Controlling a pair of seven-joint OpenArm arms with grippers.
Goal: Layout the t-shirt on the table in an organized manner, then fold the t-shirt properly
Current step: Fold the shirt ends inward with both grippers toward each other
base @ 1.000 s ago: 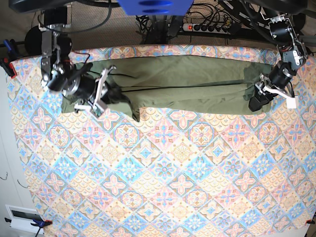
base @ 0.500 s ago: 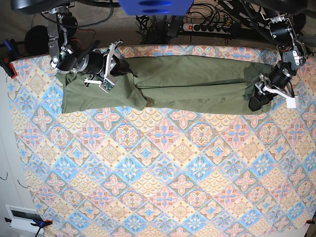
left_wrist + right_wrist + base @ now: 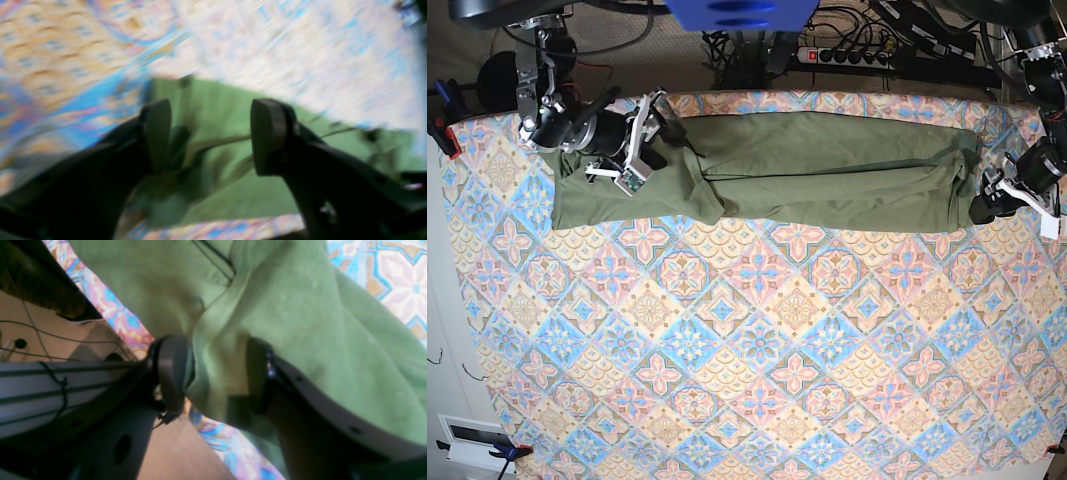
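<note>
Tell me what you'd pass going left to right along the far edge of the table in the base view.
Bare table → right gripper over the shirt's end → t-shirt stretched lengthwise → left gripper at the shirt's other end → bare table again.

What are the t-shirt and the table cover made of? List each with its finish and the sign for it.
The t-shirt: looks like soft matte knit, probably cotton; it creases and bunches, with stitched seams and no sheen.
The table cover: seems a printed woven cloth, matte; its tile pattern ripples slightly and its far edge is uneven. It could be coated fabric; the frames leave that open.
</note>
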